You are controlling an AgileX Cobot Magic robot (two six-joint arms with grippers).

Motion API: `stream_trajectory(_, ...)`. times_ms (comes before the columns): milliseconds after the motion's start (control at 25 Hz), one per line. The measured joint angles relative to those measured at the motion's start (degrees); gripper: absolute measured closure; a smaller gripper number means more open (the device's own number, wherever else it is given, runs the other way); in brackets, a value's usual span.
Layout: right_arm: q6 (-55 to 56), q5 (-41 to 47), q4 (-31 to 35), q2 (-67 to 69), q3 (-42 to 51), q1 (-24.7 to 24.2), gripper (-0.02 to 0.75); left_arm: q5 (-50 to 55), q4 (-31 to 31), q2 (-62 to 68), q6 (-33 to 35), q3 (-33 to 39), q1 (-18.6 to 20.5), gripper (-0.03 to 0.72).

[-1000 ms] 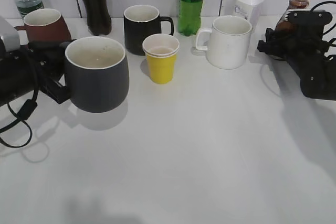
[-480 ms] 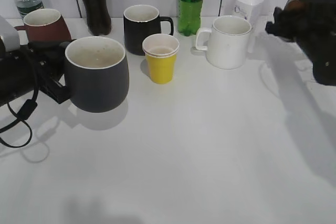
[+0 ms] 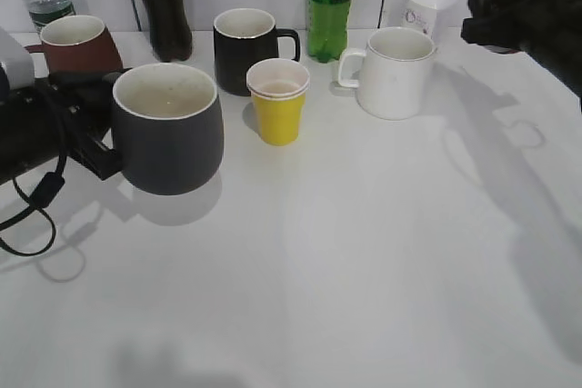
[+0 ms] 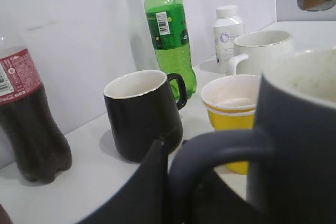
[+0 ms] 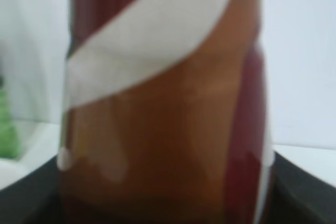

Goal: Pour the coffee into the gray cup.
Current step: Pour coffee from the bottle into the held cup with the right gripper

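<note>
The right hand (image 3: 509, 15), raised high above the bench (image 3: 364, 252), grips the coffee (image 5: 163, 103); the left hand (image 3: 95, 129) clasps the gray cup (image 3: 168, 129) by its handle.

The lower half of the table (image 3: 364, 297) lies open. Across the upper part, a yellow cup (image 3: 278, 102), black mug (image 3: 244, 50) and white mug (image 3: 395, 73) crowd the way.

The gray cup (image 3: 167, 138) is matt outside, with a speckled off-white glaze inside. The black mug (image 3: 245, 49) shines faintly. The green bottle (image 4: 169, 30) and cola bottle (image 4: 29, 124) are glossy clear plastic. The coffee (image 5: 163, 103) bottle's label looks smooth. The white bench (image 3: 364, 252) is smooth with a dull sheen.
</note>
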Motion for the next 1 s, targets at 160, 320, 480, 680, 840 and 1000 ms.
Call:
stream_trajectory(160,0.0,3.67,-0.58,-3.47,0.46,3.69,0.209,0.0,0.0,0.0,0.0,0.0,0.0,0.646)
stream_trajectory(320,0.0,4.84,-0.96,-5.94,0.46,8.46,0.209,0.0,0.0,0.0,0.0,0.0,0.0,0.646)
stream_trajectory(480,0.0,5.42,-1.08,-6.81,0.46,13.13,0.21,0.0,0.0,0.0,0.0,0.0,0.0,0.646)
stream_trajectory(680,0.0,5.75,-1.13,-6.87,0.46,18.69,0.21,0.0,0.0,0.0,0.0,0.0,0.0,0.646)
stream_trajectory(840,0.0,6.11,-1.26,-6.87,0.46,21.68,0.21,0.0,0.0,0.0,0.0,0.0,0.0,0.646)
stream_trajectory(1000,0.0,7.19,-1.43,-6.87,0.46,24.45,0.209,0.0,0.22,0.0,-0.28,0.0,0.0,0.646)
